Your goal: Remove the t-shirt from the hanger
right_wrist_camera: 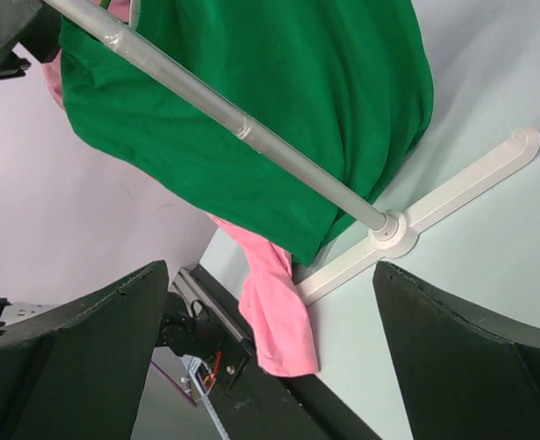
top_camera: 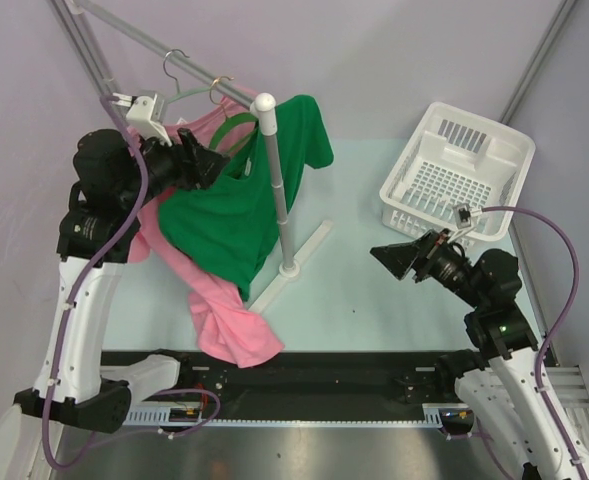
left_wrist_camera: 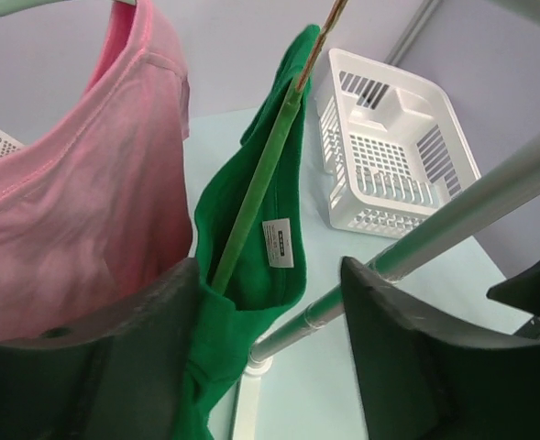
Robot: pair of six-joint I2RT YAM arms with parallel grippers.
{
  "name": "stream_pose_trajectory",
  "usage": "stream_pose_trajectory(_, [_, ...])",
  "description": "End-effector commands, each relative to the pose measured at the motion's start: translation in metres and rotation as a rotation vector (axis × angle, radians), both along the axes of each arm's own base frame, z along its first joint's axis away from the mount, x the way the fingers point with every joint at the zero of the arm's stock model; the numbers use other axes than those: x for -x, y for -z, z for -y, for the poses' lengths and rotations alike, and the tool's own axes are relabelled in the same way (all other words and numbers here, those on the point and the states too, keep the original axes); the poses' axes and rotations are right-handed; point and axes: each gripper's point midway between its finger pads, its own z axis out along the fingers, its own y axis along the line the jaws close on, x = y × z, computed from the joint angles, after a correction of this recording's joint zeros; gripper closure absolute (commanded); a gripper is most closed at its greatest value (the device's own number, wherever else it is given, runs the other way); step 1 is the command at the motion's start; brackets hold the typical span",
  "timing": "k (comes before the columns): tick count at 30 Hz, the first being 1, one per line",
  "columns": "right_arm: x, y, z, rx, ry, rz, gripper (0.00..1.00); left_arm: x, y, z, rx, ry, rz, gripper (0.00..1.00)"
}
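A green t-shirt [top_camera: 234,220] hangs on a green hanger [top_camera: 236,125] from the rail of a white rack. A pink t-shirt [top_camera: 229,325] hangs behind it and trails down to the table's front edge. My left gripper [top_camera: 209,165] is up at the green t-shirt's collar. In the left wrist view the jaws [left_wrist_camera: 270,275] stand apart: green cloth [left_wrist_camera: 260,266] and the hanger arm [left_wrist_camera: 256,188] lie against the left finger, and the right finger is clear of them. My right gripper [top_camera: 389,255] hovers open and empty right of the rack, pointing at the green t-shirt [right_wrist_camera: 279,92].
The rack's upright pole [top_camera: 277,190] rises from a white bar-shaped foot [top_camera: 294,268] mid-table. A white plastic basket [top_camera: 494,140] stands at the back right. The t-shirts' hangers [top_camera: 179,75] hang on the sloping rail at the back left.
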Motion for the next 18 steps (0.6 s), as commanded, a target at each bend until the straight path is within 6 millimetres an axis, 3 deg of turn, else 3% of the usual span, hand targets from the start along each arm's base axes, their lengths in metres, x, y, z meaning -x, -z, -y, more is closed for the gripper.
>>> stream_pose_trajectory(1, [0.004, -0.015, -0.004, 0.028, -0.038, 0.06, 0.0, -0.007, -0.001, 0.005, -0.019, 0.049, 0.045, 0.39])
stream_pose_trajectory(3, [0.001, -0.017, -0.005, 0.025, -0.041, 0.066, 0.0, -0.01, 0.004, 0.008, -0.019, 0.069, 0.041, 0.46])
stream_pose_trajectory(7, [-0.002, -0.018, -0.006, 0.018, -0.043, 0.065, 0.0, -0.018, 0.007, 0.01, -0.019, 0.077, 0.031, 0.48])
stream_pose_trajectory(11, [-0.003, -0.02, -0.007, 0.039, -0.054, 0.073, 0.0, -0.026, 0.011, 0.016, -0.004, 0.101, 0.01, 0.58])
stream_pose_trajectory(12, [-0.005, -0.018, -0.007, 0.045, -0.052, 0.064, 0.0, -0.027, 0.011, 0.017, -0.003, 0.104, 0.008, 0.68])
stream_pose_trajectory(16, [-0.007, -0.019, -0.01, 0.057, -0.068, 0.063, 0.0, -0.027, 0.005, 0.017, 0.017, 0.101, 0.021, 0.77])
stream_pose_trajectory(18, [-0.009, -0.018, -0.009, 0.064, -0.061, 0.062, 0.0, -0.022, -0.005, 0.016, 0.033, 0.095, 0.035, 0.91])
